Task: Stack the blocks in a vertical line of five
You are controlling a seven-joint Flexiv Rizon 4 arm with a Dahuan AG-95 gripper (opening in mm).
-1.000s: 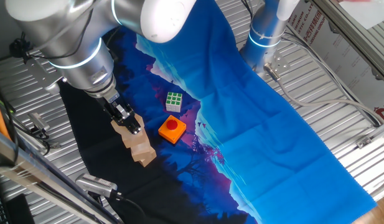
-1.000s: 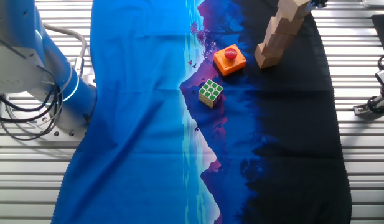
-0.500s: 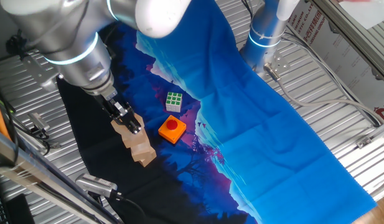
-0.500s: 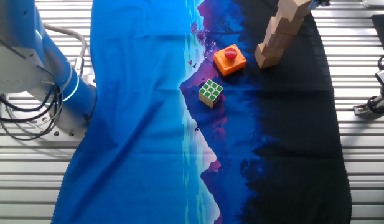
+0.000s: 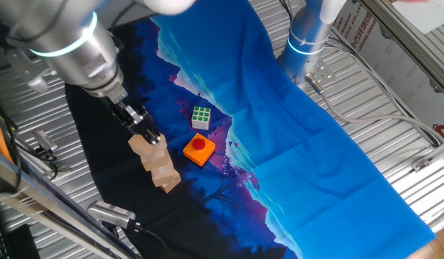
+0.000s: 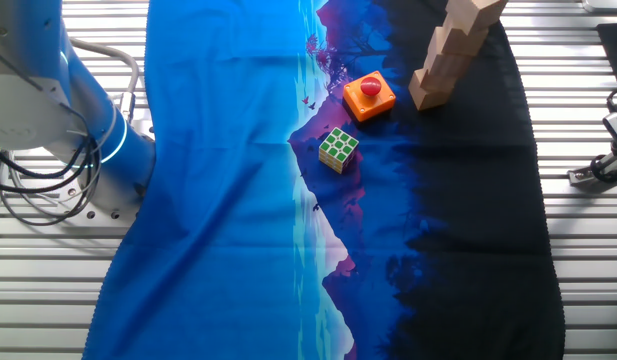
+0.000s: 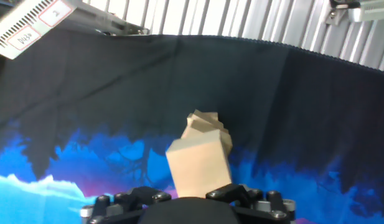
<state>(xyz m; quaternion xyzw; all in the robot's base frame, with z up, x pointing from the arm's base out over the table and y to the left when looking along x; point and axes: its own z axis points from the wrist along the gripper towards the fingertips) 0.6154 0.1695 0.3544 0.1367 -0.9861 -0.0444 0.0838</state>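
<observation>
The light-tan wooden blocks stand as one leaning-looking stack (image 5: 155, 164) on the black part of the cloth; it also shows in the other fixed view (image 6: 450, 50), its top cut by the frame edge. In the hand view the top block (image 7: 198, 165) fills the lower middle, with lower blocks (image 7: 207, 121) peeking out behind it. My gripper (image 5: 150, 137) sits just above the top block. Its fingertips (image 7: 162, 195) stand apart on either side of the block's near edge, open. The gripper (image 7: 189, 195) holds nothing.
A flat orange block with a red button (image 5: 198, 150) lies right of the stack. A green-and-white puzzle cube (image 5: 201, 116) lies beyond it. A blue and black cloth (image 5: 293, 137) covers the ribbed metal table. A second arm's base (image 5: 306, 39) stands at the far edge.
My arm has risen straight up, off the stack. In the other fixed view the gripper no longer shows at the top block. The stack has stayed in place.
</observation>
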